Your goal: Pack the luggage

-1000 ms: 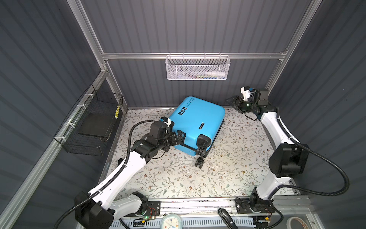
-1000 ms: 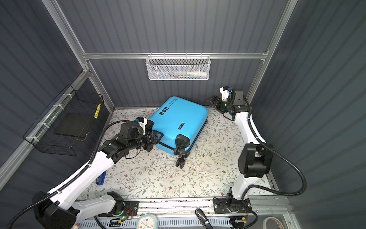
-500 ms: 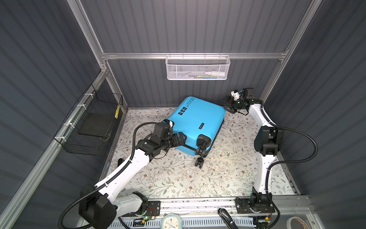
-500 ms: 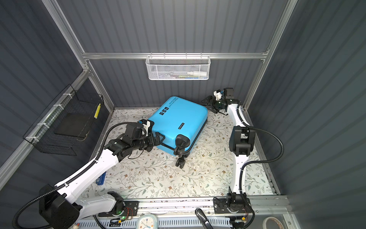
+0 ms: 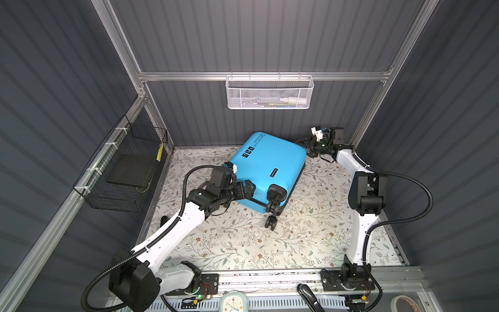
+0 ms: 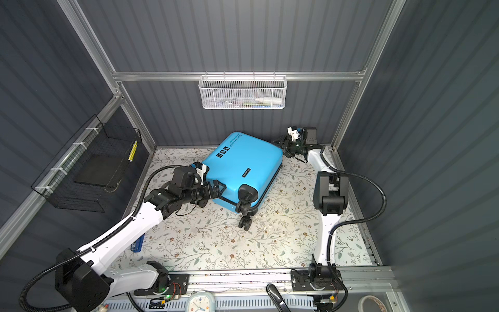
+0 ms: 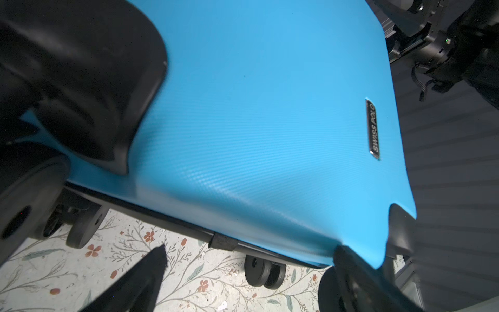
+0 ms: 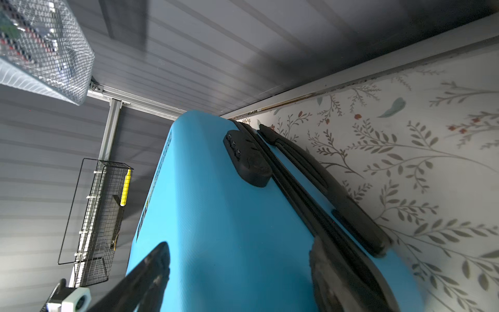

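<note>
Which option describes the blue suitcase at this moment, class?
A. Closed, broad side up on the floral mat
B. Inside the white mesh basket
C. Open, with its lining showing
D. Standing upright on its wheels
A: in both top views the blue suitcase shows only its shut shell, lying broad side up on the floral mat.

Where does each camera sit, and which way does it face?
Both top views: high in front, looking down at the suitcase; left arm, right arm show.
Left wrist: on the left arm, facing the suitcase's wheel end; left gripper shows.
Right wrist: on the right arm, facing its handle side; right gripper shows.
Shared: suitcase, all four.
</note>
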### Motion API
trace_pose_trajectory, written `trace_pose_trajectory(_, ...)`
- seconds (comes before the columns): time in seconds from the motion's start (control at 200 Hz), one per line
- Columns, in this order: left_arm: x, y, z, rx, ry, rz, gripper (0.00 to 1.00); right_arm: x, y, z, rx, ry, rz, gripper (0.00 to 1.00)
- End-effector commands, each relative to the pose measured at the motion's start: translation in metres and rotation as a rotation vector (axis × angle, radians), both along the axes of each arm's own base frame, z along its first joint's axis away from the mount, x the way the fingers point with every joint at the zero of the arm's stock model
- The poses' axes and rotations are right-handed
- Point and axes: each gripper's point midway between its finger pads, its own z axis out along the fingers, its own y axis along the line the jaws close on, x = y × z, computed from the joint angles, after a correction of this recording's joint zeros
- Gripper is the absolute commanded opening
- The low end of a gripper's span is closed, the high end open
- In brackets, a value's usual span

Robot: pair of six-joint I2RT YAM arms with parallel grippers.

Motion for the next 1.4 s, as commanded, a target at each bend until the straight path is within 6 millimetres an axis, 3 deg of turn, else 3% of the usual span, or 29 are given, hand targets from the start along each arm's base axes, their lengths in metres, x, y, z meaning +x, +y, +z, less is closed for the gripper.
trace_pose_trajectory(0.0,0.012,0.005,0.001,0.058,-0.037,0.015,1.0,-0.052,0.044,0.014,0.098,0.064,0.166,0.8)
trace_pose_trajectory(0.185,0.01,0.015,0.001,0.1,-0.056,0.032,1.0,-0.096,0.064,-0.004,0.092,0.091,0.203,0.79)
trace_pose_trajectory(0.42,0.017,0.021,-0.007,0.151,-0.062,0.023,1.0,-0.172,0.087,-0.035,0.072,0.136,0.23,0.78)
trace_pose_trajectory(0.64,0.039,0.002,-0.007,0.168,-0.081,-0.039,1.0,-0.248,0.105,-0.051,0.036,0.159,0.249,0.8)
trace_pose_trajectory(0.855,0.082,-0.033,-0.013,0.155,-0.087,-0.132,1.0,-0.296,0.104,-0.074,0.019,0.213,0.196,0.82)
trace_pose_trajectory(0.935,0.099,-0.046,-0.019,0.157,-0.082,-0.165,1.0,-0.305,0.092,-0.079,-0.008,0.217,0.136,0.83)
trace_pose_trajectory(0.975,0.113,-0.053,-0.01,0.148,-0.104,-0.171,1.0,-0.307,0.085,-0.078,-0.032,0.212,0.108,0.84)
trace_pose_trajectory(1.101,0.144,-0.055,-0.004,0.153,-0.104,-0.165,1.0,-0.301,0.06,-0.066,-0.096,0.194,0.013,0.86)
trace_pose_trajectory(1.246,0.164,-0.021,0.035,0.161,-0.146,-0.07,1.0,-0.285,0.02,-0.036,-0.128,0.146,-0.138,0.86)
trace_pose_trajectory(1.396,0.148,0.021,0.07,0.188,-0.162,0.023,1.0,-0.261,-0.018,-0.002,-0.146,0.092,-0.279,0.86)
